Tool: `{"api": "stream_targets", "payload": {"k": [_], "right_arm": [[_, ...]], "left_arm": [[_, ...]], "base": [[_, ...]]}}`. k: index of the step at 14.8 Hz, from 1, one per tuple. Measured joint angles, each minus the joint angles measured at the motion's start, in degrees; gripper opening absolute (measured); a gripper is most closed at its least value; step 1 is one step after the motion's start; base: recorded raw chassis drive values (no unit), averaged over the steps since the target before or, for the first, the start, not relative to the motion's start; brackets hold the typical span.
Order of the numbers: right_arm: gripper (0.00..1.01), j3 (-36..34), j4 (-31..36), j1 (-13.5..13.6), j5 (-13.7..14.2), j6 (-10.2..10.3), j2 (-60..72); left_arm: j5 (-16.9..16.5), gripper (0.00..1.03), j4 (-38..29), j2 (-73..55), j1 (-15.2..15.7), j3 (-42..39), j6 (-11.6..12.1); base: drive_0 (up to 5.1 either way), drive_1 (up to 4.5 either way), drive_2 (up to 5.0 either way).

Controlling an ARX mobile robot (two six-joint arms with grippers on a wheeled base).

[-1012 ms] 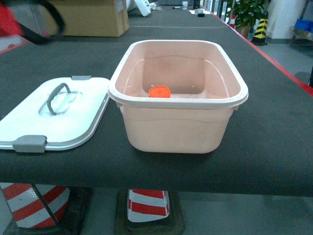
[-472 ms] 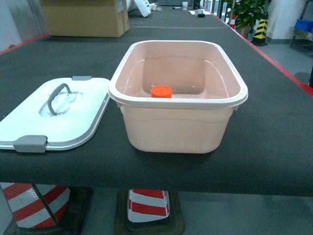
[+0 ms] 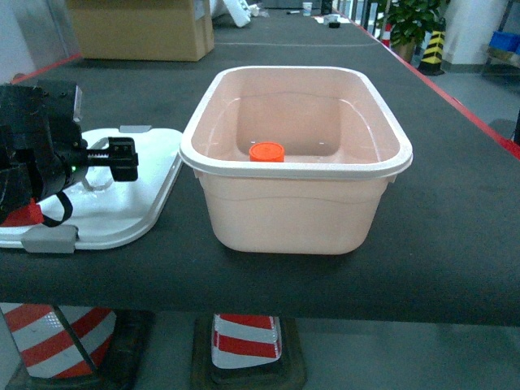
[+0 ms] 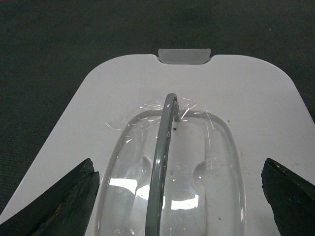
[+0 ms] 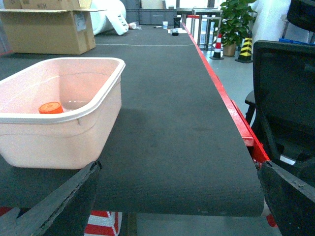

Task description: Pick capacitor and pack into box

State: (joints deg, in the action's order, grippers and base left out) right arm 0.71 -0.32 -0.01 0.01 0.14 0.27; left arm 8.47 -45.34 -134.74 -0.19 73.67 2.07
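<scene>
With the capacitor (image 3: 266,152) already sitting inside the box (image 3: 296,169), my left gripper (image 4: 179,196) hovers spread wide and empty over the lid's handle (image 4: 161,162), which I should straddle squarely before clamping.

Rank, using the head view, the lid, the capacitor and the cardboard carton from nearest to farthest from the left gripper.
1. Lid: directly under the left gripper, on the table's left.
2. Capacitor: inside the pink box, to the right.
3. Cardboard carton: at the table's far end.
</scene>
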Motion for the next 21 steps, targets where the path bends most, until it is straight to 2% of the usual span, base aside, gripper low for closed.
{"api": "stream_targets", "payload": {"k": [1, 2, 3, 4, 5, 7, 10, 13, 15, 16, 19, 21], "right_arm": [[0.98, 0.0, 0.0, 0.0, 0.0, 0.0, 0.0], [0.98, 0.0, 0.0, 0.0, 0.0, 0.0, 0.0], [0.98, 0.0, 0.0, 0.0, 0.0, 0.0, 0.0], [0.98, 0.0, 0.0, 0.0, 0.0, 0.0, 0.0], [0.98, 0.0, 0.0, 0.0, 0.0, 0.0, 0.0], [0.98, 0.0, 0.0, 0.0, 0.0, 0.0, 0.0], [0.98, 0.0, 0.0, 0.0, 0.0, 0.0, 0.0], [0.98, 0.0, 0.0, 0.0, 0.0, 0.0, 0.0], [0.98, 0.0, 0.0, 0.0, 0.0, 0.0, 0.0], [0.98, 0.0, 0.0, 0.0, 0.0, 0.0, 0.0], [0.98, 0.0, 0.0, 0.0, 0.0, 0.0, 0.0], [0.98, 0.0, 0.0, 0.0, 0.0, 0.0, 0.0]], "left_arm": [[0.0, 0.94, 0.6, -0.8, 0.3, 1.3, 0.0], [-0.2, 0.81, 1.2, -1.3, 0.4, 2.1, 0.0], [-0.2, 0.58, 2.0, -1.8, 0.8, 2.7, -0.4], [-0.2, 0.30, 2.5, -1.8, 1.4, 3.2, -0.6], [-0.2, 0.17, 2.6, -1.8, 1.5, 3.3, -0.6], [-0.9, 0.03, 2.7, -1.8, 1.6, 3.3, -0.7], [-0.5, 0.02, 2.5, -1.5, 1.7, 2.9, -1.0], [0.8, 0.02, 2.7, 2.9, 1.9, -1.6, -1.8], [3.3, 0.02, 3.4, 11.3, 1.7, -6.6, -2.0], [5.6, 0.02, 3.8, 17.6, 1.3, -8.5, -2.1], [12.2, 0.02, 9.4, 30.9, -2.4, -10.7, -2.4], [17.1, 0.02, 14.1, 36.3, -8.0, -10.7, -3.7]], "base": [[0.0, 0.00, 0.0], [0.0, 0.00, 0.0], [0.0, 0.00, 0.0], [0.0, 0.00, 0.0], [0.0, 0.00, 0.0], [0.0, 0.00, 0.0], [0.0, 0.00, 0.0], [0.0, 0.00, 0.0], [0.0, 0.00, 0.0], [0.0, 0.00, 0.0], [0.0, 0.00, 0.0], [0.0, 0.00, 0.0]]}}
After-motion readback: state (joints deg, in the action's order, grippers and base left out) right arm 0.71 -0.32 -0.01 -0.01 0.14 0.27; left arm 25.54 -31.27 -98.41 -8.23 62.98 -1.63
